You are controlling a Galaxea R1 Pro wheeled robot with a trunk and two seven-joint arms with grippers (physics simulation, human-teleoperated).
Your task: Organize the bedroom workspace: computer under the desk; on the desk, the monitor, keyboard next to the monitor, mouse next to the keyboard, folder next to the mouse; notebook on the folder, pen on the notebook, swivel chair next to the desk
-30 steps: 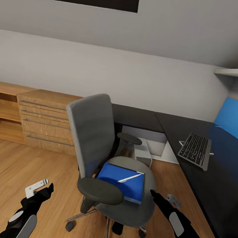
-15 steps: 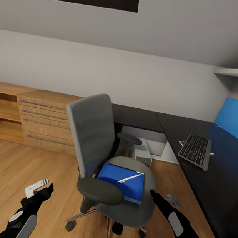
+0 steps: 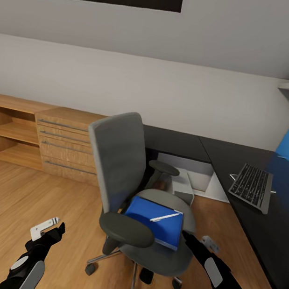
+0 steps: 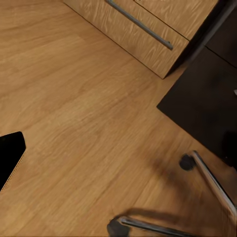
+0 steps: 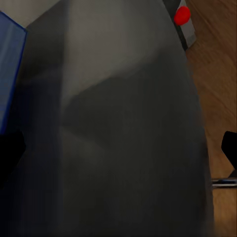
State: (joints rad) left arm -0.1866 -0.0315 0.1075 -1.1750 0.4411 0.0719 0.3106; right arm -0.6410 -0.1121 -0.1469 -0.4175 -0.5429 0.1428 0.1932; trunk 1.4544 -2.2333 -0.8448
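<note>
— From the head, what do you see?
— The blue folder (image 3: 155,221) lies on the chair (image 3: 146,201) seat, pen (image 3: 165,217) on top; the keyboard (image 3: 252,186) rests on the black counter (image 3: 236,160); my right pincer (image 3: 186,237) sits beside the seat, my left pincer (image 3: 58,229) low over the floor (image 3: 6,201); I cannot tell either one's grip.
— Left wrist?
— Wood floor, chair legs (image 4: 212,182), drawers (image 4: 148,29).
— Right wrist?
— Grey seat (image 5: 128,123); folder edge (image 5: 7,64).

The glossy black surface (image 3: 263,222) carries a slim silver-grey keyboard (image 3: 252,185); a grey upholstered swivel chair (image 3: 146,201) stands on the wooden floor (image 3: 19,208).
</note>
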